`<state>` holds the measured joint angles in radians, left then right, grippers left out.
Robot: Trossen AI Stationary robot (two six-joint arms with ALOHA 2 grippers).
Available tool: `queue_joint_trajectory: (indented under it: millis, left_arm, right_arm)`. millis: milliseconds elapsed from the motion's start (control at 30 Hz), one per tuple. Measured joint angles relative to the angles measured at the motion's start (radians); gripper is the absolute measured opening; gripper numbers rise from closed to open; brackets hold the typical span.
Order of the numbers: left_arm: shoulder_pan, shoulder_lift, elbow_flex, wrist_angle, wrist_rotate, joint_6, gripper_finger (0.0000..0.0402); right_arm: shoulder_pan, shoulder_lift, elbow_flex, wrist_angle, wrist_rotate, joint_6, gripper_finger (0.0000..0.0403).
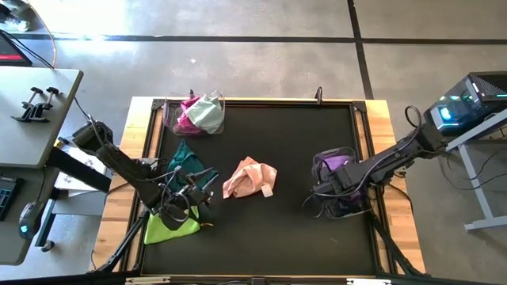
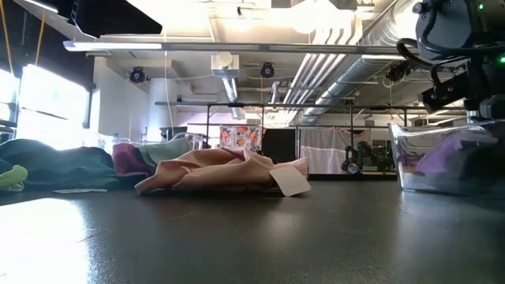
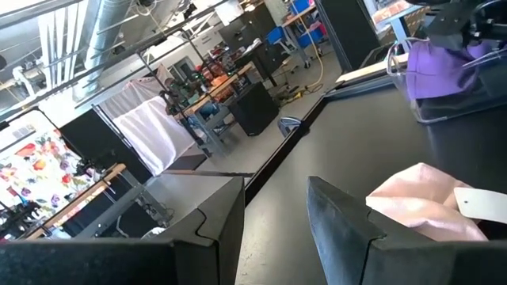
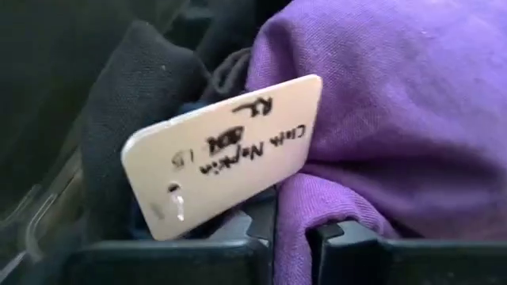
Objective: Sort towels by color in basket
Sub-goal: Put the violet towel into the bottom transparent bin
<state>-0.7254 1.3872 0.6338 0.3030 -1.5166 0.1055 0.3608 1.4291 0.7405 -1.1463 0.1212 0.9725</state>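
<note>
The right gripper (image 1: 339, 184) is lowered into the clear basket (image 2: 442, 166) at the table's right side, its fingers nearly closed on the purple towel (image 4: 396, 103), apparently so dark colours are gathered there. The left gripper (image 3: 273, 222) is held open near the teal towel (image 1: 184, 156) and lime towel (image 1: 168, 228). The pink towel (image 1: 249, 178) is left mid-table; 2 lighter towels fill the far bin (image 1: 168, 119).

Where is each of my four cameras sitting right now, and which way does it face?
High: overhead, straight down on the mat; both arms show.
Low: table height, level across the peach towel toward the room.
Left wrist: past the left claw, across the mat.
Right wrist: right claw pressed against the purple towel and its tag.
Shared: the peach towel shows in the high, low and left wrist views.
</note>
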Motion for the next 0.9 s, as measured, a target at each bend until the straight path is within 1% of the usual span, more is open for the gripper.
queue_joint_trajectory:
  millis: [133, 200, 367, 533, 633, 733, 800, 900]
  left_arm:
    - [0.005, 0.000, 0.000, 0.000, 0.000, 0.000, 0.0126]
    - [0.007, 0.000, 0.000, 0.000, 0.000, 0.001, 0.0126]
    - [0.007, 0.000, 0.000, 0.000, 0.000, 0.001, 0.0126]
    - [0.007, 0.000, 0.000, 0.000, 0.000, 0.001, 0.0126]
    - [0.007, 0.000, 0.000, 0.000, 0.000, 0.001, 0.0126]
    - [0.007, 0.000, 0.000, 0.000, 0.000, 0.000, 0.0126]
    - [0.007, 0.000, 0.000, 0.000, 0.000, 0.000, 0.0126]
    - [0.007, 0.000, 0.000, 0.000, 0.000, 0.000, 0.0126]
  right_arm:
    - [0.000, -0.022, 0.063, -0.071, 0.084, 0.008, 0.0050]
    - [0.000, -0.054, 0.107, -0.110, 0.103, 0.014, 0.0072]
    - [0.000, -0.135, 0.190, -0.187, 0.107, 0.017, 0.0125]
    - [0.000, -0.239, 0.233, -0.196, 0.109, 0.017, 0.0152]
    - [0.000, -0.310, 0.231, -0.197, 0.160, 0.057, 0.0154]
    - [0.000, -0.367, 0.204, -0.207, 0.247, 0.167, 0.0140]
    - [-0.001, -0.394, 0.170, -0.201, 0.275, 0.238, 0.0117]
    - [0.000, -0.411, 0.095, -0.182, 0.250, 0.301, 0.0068]
